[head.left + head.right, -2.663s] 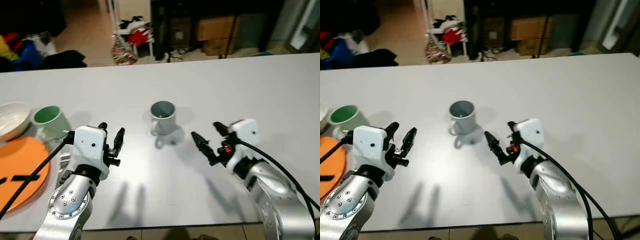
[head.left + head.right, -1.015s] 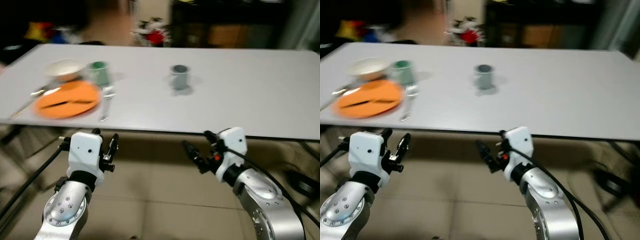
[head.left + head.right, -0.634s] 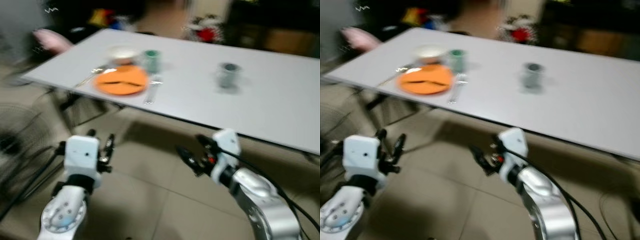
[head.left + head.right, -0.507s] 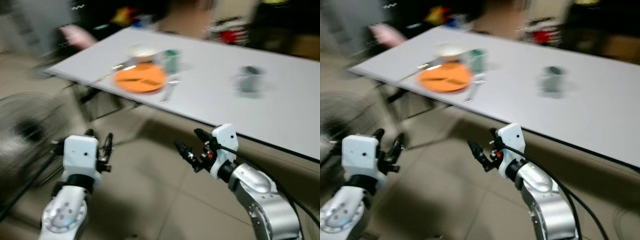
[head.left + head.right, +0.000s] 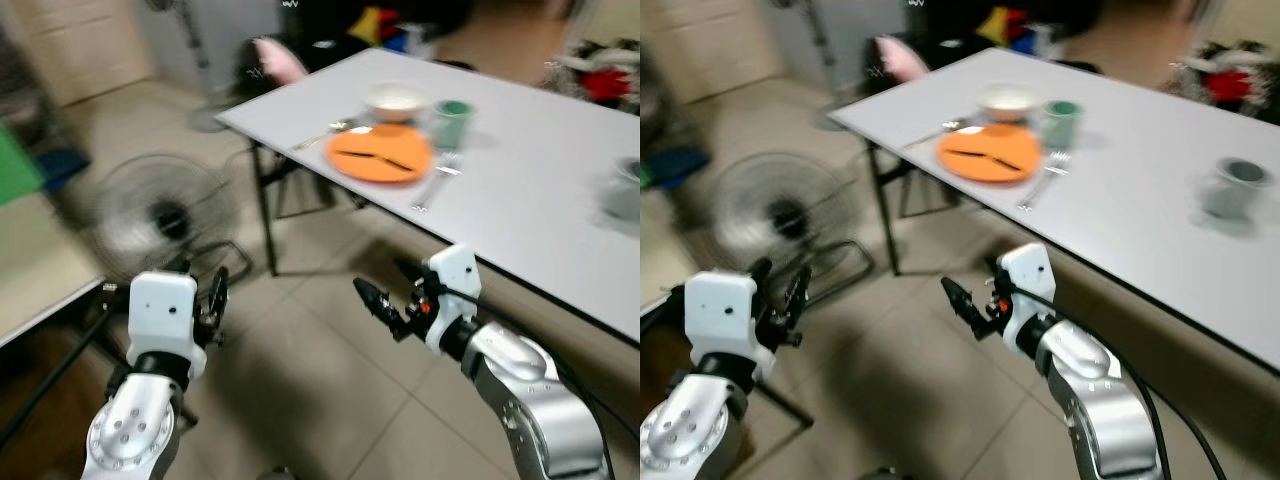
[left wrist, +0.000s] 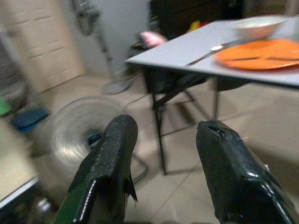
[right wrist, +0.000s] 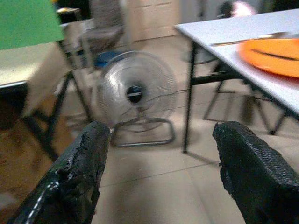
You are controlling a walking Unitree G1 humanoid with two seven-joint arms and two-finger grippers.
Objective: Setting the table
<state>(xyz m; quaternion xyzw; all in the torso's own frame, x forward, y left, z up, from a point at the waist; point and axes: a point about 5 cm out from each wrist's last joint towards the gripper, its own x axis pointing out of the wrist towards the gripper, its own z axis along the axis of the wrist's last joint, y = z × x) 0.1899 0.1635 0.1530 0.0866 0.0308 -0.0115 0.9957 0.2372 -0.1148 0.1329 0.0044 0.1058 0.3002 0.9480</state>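
The white table [image 5: 520, 200] stands ahead to my right, and I am away from it over the tiled floor. On its near corner lie an orange plate [image 5: 380, 158] with dark cutlery on it, a white bowl [image 5: 398, 98], a green mug [image 5: 452, 117] and a fork [image 5: 430, 190]. A grey mug [image 5: 1232, 185] stands farther right, blurred. My left gripper [image 5: 212, 298] is open and empty, high over the floor. My right gripper [image 5: 385, 300] is open too, short of the table's edge. In the wrist views the left gripper [image 6: 163, 130] and right gripper [image 7: 163, 135] hold nothing.
A floor fan [image 5: 165, 215] stands on the tiles to the left of the table, also seen as the fan [image 7: 135, 93]. A second tabletop edge [image 5: 50, 300] and something green [image 5: 15, 160] are at far left. Clothes and a pink item [image 5: 280, 60] lie behind the table.
The camera has backed away from the table and swung left: the table slid to the upper right and the fan came into view. Both grippers stayed open and empty.
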